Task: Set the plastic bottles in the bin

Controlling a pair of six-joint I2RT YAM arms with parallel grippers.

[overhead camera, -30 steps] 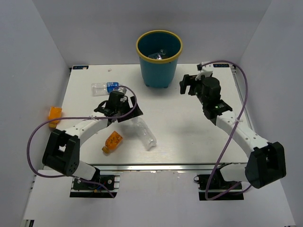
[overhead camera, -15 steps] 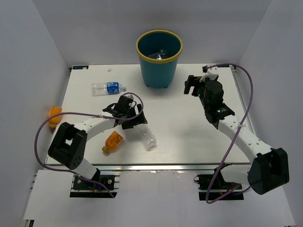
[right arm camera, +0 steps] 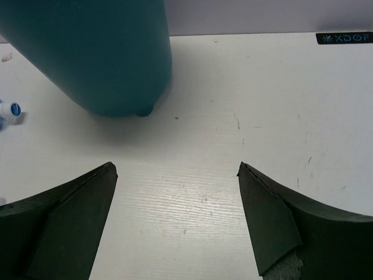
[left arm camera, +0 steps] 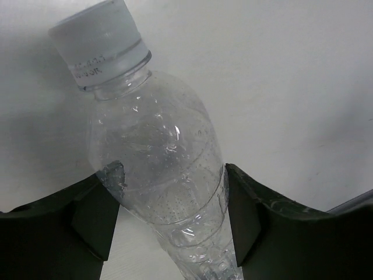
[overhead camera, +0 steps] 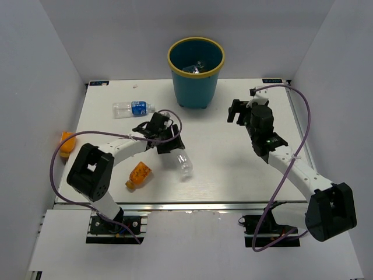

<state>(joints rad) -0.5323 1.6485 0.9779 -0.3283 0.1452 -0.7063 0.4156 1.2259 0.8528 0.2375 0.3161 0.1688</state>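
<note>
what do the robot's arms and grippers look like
The left arm and right arm have white links between blocky black joints, each trailed by a looping purple cable. The left gripper and right gripper are black, with two dark wedge-shaped fingers.

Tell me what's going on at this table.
The left arm's jaws are pressed on both sides of a clear bottle lying on the table, apparently gripping it. The right arm's jaws stand open and empty near the teal bin, which already holds something clear. A blue-labelled bottle and an orange bottle lie on the table, not yet binned.
</note>
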